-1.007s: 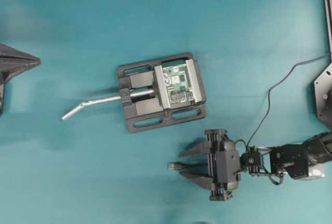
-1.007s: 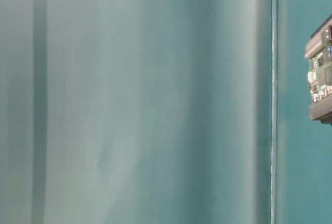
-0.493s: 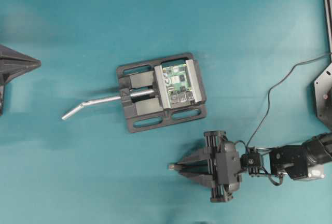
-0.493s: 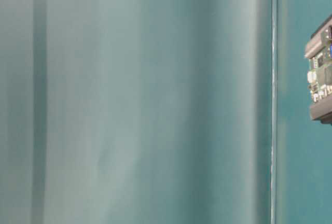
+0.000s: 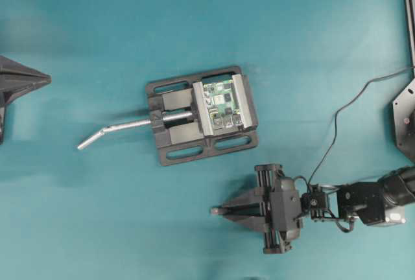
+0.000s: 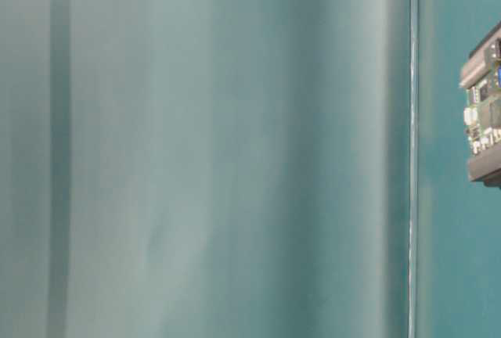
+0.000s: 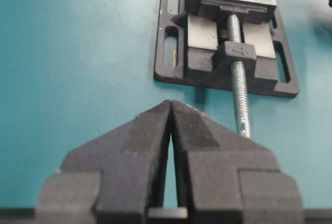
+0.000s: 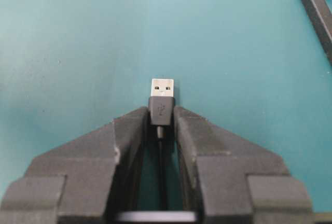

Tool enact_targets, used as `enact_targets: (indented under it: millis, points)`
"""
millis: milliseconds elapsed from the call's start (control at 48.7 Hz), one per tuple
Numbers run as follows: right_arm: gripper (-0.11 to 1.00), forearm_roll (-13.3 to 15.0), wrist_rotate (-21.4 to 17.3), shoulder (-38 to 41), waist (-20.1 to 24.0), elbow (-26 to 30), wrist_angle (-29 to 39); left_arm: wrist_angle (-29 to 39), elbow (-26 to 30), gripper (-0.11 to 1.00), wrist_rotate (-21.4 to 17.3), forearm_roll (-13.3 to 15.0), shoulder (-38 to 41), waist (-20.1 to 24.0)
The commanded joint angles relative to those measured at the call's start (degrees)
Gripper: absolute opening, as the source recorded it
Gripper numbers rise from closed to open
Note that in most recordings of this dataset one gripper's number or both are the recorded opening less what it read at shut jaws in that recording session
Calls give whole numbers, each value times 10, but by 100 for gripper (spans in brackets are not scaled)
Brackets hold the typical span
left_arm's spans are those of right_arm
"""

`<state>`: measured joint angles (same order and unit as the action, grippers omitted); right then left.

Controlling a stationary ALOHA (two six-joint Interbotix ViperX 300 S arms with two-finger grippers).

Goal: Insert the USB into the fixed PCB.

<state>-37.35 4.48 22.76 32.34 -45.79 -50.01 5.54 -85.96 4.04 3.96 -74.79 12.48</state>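
The USB (image 8: 162, 101) is clamped by its black housing between the 2 fingers of the right gripper (image 8: 162, 117), its silver plug sticking out just ahead of the fingertips over the teal worktop (image 8: 78, 37). The fixed PCB (image 5: 224, 103) is held in a black vise (image 5: 201, 115) well apart from that gripper, beyond its upper side in the overhead view. The left gripper (image 7: 170, 111) is pressed closed on nothing, with the vise ahead of its tips.

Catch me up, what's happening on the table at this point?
The right gripper has its fingers against the black body of the silver-tipped USB plug, low over the teal table. The green circuit board sits clamped in the black vise, with nothing plugged in yet. The left gripper is shut and empty, pointing at the vise from the handle side.
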Motion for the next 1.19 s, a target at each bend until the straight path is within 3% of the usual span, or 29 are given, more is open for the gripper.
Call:
enact_targets:
  millis: [0,226,514,637,925,1171]
  points:
    - [21,-15,-1,-9,-1,5,-18,-3,16,3,2,-2,5,-1]
    - [21,-131,18,-9,17,18,-73,-3,16,3,2,-2,5,-1]
    - [21,-300,149,-8,44,62,-98,-3,16,3,2,-2,5,-1]
    - [21,-341,178,-7,50,80,-109,-3,15,3,2,-2,5,-1]
    - [21,-408,180,10,65,110,-157,-3,15,3,2,-2,5,-1]
    - [21,-529,184,35,75,157,-226,-3,16,3,2,-2,5,-1]
